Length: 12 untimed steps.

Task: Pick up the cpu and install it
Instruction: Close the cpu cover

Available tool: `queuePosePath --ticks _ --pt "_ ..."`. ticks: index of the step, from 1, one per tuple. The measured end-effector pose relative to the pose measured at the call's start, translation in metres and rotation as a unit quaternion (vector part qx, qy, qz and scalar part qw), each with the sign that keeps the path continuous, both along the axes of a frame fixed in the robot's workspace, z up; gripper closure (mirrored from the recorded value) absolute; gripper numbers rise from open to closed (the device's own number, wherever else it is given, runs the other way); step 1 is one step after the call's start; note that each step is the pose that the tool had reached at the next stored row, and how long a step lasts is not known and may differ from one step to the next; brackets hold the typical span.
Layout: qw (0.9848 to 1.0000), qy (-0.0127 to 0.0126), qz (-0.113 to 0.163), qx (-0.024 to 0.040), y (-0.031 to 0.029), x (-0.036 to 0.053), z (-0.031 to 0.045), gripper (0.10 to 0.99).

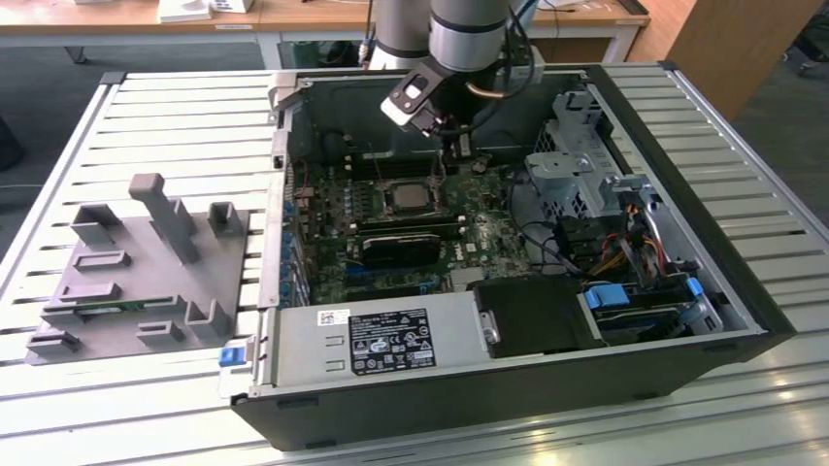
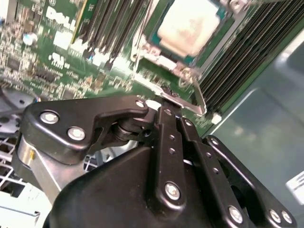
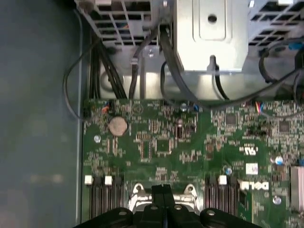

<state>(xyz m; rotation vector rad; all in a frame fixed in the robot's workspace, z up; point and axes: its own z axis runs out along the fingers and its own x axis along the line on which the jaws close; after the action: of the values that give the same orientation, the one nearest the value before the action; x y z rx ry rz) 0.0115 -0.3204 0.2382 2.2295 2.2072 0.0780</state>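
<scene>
The cpu (image 1: 412, 197), a silvery square chip, lies flat in the socket on the green motherboard (image 1: 499, 233) inside the open computer case. In the second wrist view the cpu (image 2: 190, 23) sits within the metal socket frame, and a thin wire lever (image 2: 195, 92) runs along the frame's edge. My gripper (image 1: 447, 160) hangs just behind the socket, low over the board. Its fingers are shut together with nothing visible between them in both wrist views. The gripper (image 2: 166, 102) tips are close to the lever, and the gripper (image 3: 161, 190) points at the socket's edge.
The black case (image 1: 518, 388) lies open on a slatted white table (image 1: 169, 126). A drive cage (image 1: 583, 160) and cables stand at the exterior view's right, the power supply (image 1: 376, 340) in front. A grey fixture block (image 1: 143, 272) sits at the exterior view's left.
</scene>
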Motion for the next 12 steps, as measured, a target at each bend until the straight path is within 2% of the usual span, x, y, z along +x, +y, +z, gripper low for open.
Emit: queuePosePath --ticks 12 --pt "1.0 0.0 0.0 0.0001 0.0 -0.0211 -0.0042 0.98"
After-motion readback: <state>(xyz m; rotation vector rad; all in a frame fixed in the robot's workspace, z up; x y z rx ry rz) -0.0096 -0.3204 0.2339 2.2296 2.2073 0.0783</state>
